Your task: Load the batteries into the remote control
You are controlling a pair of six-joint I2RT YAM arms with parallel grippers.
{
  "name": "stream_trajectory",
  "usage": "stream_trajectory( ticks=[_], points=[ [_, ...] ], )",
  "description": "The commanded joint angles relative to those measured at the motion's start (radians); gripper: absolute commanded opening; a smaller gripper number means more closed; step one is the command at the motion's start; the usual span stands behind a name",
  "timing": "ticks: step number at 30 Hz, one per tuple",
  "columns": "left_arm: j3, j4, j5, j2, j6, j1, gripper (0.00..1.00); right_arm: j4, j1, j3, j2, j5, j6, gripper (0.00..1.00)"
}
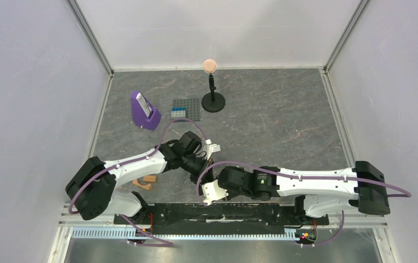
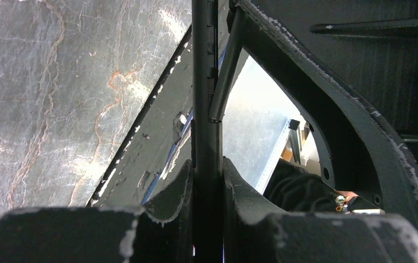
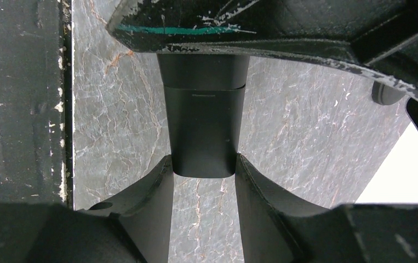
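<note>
The remote control (image 2: 205, 82) is a slim black bar, seen edge-on in the left wrist view, running up from between my left fingers. My left gripper (image 2: 207, 170) is shut on it. In the right wrist view the remote's rounded end (image 3: 204, 126) sits between the tips of my right gripper (image 3: 204, 164), which touch both its sides. In the top view the two grippers, left (image 1: 204, 171) and right (image 1: 213, 187), meet near the table's front edge and hide the remote. No battery shows in any view.
Orange-tan blocks (image 1: 146, 181) lie beside the left arm. At the back stand a purple holder (image 1: 144, 109), a grey studded baseplate (image 1: 189, 107) with blue bricks (image 1: 178, 113), and a black stand with a peach ball (image 1: 213, 101). A black rail (image 1: 212, 211) runs along the near edge.
</note>
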Motion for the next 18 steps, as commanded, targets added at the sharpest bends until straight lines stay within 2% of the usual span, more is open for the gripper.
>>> stream_trajectory(
  ticks=[1,11,18],
  points=[
    [0.03,0.052,0.049,-0.026,0.007,-0.017,0.02,0.038,0.008,0.058,0.017,-0.006,0.007,0.17],
    [0.0,0.143,0.122,-0.075,-0.028,-0.018,0.02,0.043,0.009,0.044,-0.019,-0.068,-0.005,0.19],
    [-0.007,0.168,0.153,-0.094,-0.043,-0.02,0.02,0.041,0.009,0.046,-0.017,-0.054,-0.002,0.21]
  ],
)
